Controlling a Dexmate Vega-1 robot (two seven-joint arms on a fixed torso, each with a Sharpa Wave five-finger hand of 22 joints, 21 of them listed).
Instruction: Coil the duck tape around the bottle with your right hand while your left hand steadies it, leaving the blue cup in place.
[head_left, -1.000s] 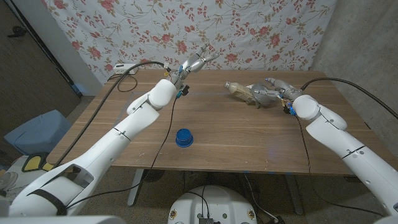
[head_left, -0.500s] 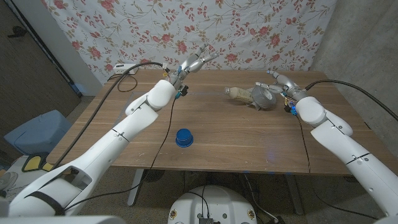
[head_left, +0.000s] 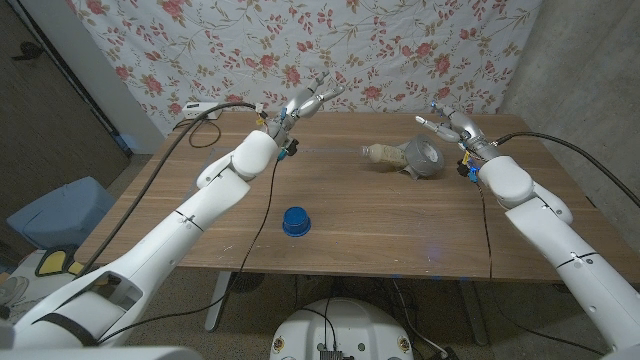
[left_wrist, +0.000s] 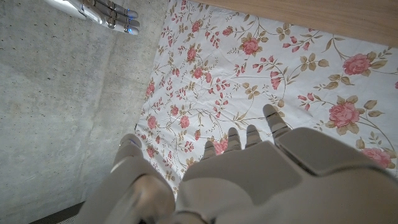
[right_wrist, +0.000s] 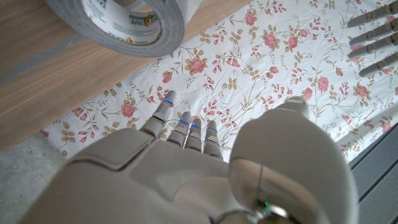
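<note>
Letting go: right hand (head_left: 447, 124) lifts clear, fingers spread and empty, tape roll (head_left: 424, 157) ringing the bottle (head_left: 384, 152); left hand (head_left: 308, 100) open, aloft.

Both arms (head_left: 190, 225) are glossy white, built of rounded shells with dark seams at the joints, and come in from the lower corners of the frame. Each ends in a silvery-grey metal hand, the left hand (head_left: 308, 98) at upper centre and the right hand (head_left: 448, 125) at upper right, with small blue marks at the wrists. A black cable (head_left: 262, 225) runs along each arm.
</note>
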